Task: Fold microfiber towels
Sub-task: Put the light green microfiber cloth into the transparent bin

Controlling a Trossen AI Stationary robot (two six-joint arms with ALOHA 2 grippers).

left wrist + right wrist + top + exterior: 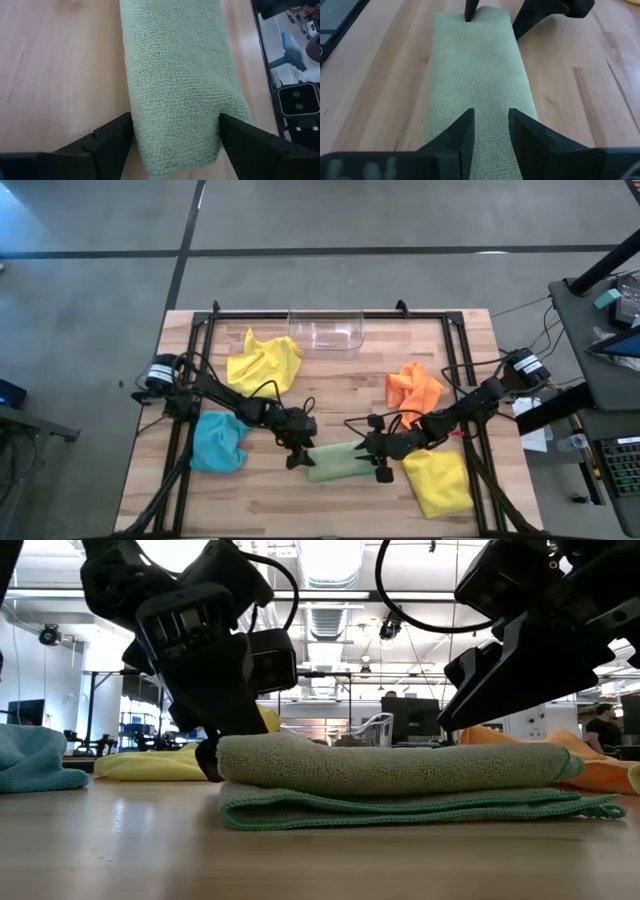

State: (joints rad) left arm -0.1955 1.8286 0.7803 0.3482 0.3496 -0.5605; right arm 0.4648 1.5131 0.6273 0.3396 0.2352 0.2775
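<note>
The pale green microfiber towel [338, 463] lies folded into a long strip at the table's front centre, your open left gripper [172, 137] straddling one end and the right gripper [491, 131], narrowly parted, above the other. Judge one towel nearly done; the crumpled light blue towel [218, 442], far yellow towel [264, 361] [440, 483] and orange towel [414, 388] remain unfolded.

Bare table [330, 395] lies open mid-board; the clear bin [325, 332] blocks the far edge.
</note>
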